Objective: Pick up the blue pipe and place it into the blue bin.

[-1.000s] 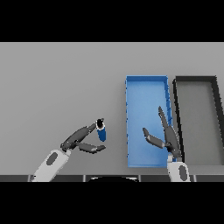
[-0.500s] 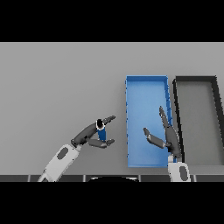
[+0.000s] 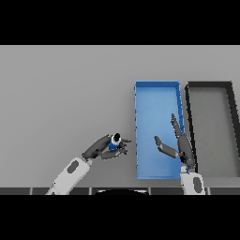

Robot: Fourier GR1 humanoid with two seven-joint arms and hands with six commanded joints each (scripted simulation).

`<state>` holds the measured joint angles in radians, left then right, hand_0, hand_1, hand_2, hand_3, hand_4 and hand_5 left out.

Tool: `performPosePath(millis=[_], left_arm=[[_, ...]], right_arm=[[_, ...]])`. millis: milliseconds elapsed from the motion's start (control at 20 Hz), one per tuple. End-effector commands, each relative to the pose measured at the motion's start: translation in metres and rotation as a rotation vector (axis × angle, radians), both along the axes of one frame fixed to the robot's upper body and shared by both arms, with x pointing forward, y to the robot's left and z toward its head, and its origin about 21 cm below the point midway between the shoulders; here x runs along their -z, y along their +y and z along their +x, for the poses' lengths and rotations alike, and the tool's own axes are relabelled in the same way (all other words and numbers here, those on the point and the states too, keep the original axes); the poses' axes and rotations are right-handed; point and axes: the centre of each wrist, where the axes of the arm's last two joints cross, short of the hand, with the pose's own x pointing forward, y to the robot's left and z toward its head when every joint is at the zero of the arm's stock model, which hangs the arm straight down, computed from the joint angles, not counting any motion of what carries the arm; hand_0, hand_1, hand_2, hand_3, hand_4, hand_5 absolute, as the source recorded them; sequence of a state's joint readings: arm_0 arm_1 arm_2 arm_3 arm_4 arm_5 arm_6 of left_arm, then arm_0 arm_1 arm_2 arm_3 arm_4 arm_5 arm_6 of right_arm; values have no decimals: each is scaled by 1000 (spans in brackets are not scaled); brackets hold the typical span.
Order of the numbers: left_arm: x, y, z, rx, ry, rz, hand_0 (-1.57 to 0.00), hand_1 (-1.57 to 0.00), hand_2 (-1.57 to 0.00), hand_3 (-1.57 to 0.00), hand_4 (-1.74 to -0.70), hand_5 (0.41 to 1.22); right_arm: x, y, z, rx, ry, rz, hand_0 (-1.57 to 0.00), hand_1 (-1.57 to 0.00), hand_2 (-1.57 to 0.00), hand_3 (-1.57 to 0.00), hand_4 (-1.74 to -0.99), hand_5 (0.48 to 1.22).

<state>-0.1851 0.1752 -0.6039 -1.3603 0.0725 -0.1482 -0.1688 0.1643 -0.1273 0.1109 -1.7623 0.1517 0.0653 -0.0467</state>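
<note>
The grey worktop (image 3: 65, 93) carries two long trays side by side on its right half. The black bin (image 3: 229, 131) lies furthest right and shows nothing inside it. Just to its left, close beside it, the blue bin (image 3: 157, 89) also holds no object; only the right hand (image 3: 180, 145) shows over its near right part, fingers straight and relaxed, thumb spread, grasping nothing. Whether that hand touches the bin floor or is above it cannot be told.

The left hand (image 3: 103, 149) is at the near middle of the worktop, a little to the left of the blue bin's near left corner. Its fingers and thumb are curled round the blue pipe (image 3: 114, 143), a small piece with a blue body and a dark and white end poking up above the fingers. So the pipe is in the grasp, outside the bin and just beside its left wall.

As a judgement, the pickup looks done and the step in hand is the carry to the bin. The next move calls for the left hand to travel right, clear the bin's left wall, and release the pipe over the bare blue floor, away from the right hand. The wall and that idle hand are the two things to avoid clipping.
</note>
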Motion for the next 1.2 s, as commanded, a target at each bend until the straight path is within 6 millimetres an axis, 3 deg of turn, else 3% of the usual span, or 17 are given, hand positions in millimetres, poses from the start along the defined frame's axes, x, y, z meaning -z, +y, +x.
performPosePath(millis=[0,250,700,850,1150], left_arm=[[-3,0,2,-11,-6,1,-1347,-1384,-1395,-1317,-1665,1144],[-24,-13,2,-25,-97,-99,-1498,-1510,-1513,-1436,-1716,1196],[-77,-28,1,47,-149,-119,-1561,-1563,-1563,-1493,-1738,1218],[-72,-31,2,48,-135,-75,-1566,-1567,-1567,-1496,-1739,1219],[-74,-30,2,49,-138,-71,-1570,-1570,-1570,-1495,-1741,1220]], right_arm=[[0,1,-2,0,-2,5,1,1,1,1,-1190,600],[1,1,-1,2,-10,-9,1,1,1,1,-1187,605],[-2,-2,0,5,-32,-23,1,1,1,1,-1136,604],[2,-4,3,-2,-27,-28,1,1,1,1,-1127,605],[-5,-16,20,-100,-40,25,1,1,1,1,-1186,615]])
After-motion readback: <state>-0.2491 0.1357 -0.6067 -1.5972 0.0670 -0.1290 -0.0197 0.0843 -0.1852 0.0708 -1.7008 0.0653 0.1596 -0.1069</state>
